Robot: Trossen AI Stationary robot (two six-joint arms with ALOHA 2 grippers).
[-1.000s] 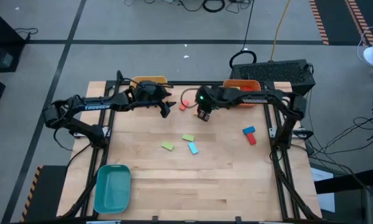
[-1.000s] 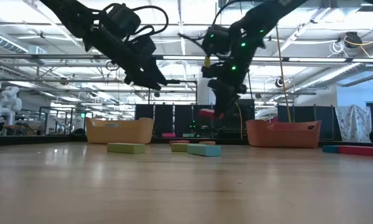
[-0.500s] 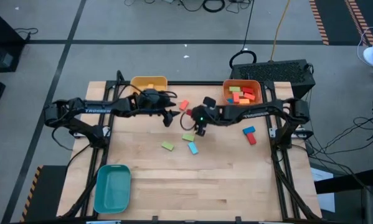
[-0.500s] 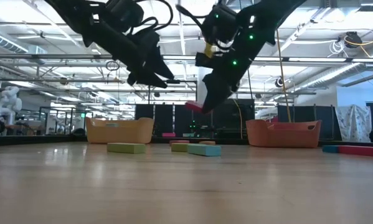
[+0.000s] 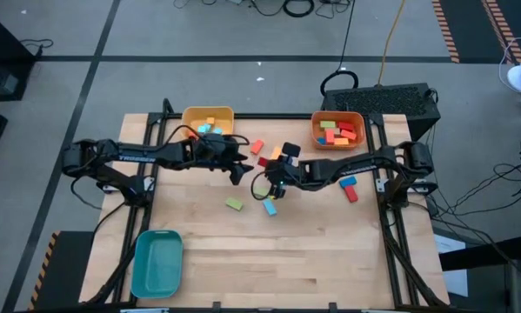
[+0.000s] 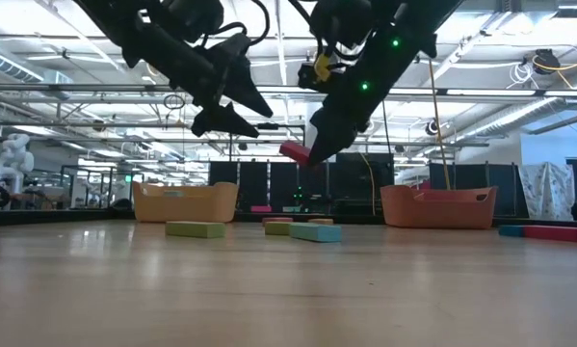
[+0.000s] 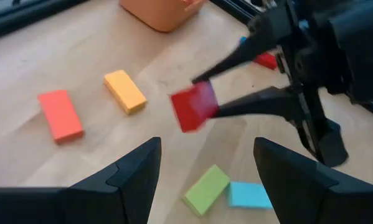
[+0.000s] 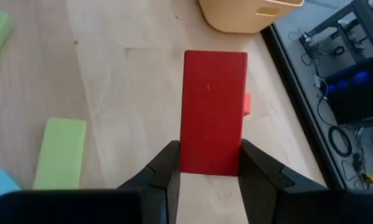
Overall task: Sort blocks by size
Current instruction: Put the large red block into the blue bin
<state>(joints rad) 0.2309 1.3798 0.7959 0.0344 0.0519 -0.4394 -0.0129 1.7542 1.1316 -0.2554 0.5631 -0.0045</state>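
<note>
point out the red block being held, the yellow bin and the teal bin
red block (image 8: 213, 112): right wrist view, middle of its top face, between the right hand's fingers
yellow bin (image 5: 189, 114): high view, its left rim
teal bin (image 5: 157, 261): high view, bare floor inside it

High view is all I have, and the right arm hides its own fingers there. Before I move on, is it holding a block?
Observer: Yes. In the right wrist view the right gripper is shut on a red block, gripped at one end.
Operator: Is the block resting on the table?
Observer: No. The low view shows it tilted in the air, well clear of the table.
Operator: And the left gripper?
Observer: The left wrist view shows the left gripper open and empty, facing the held red block.
</note>
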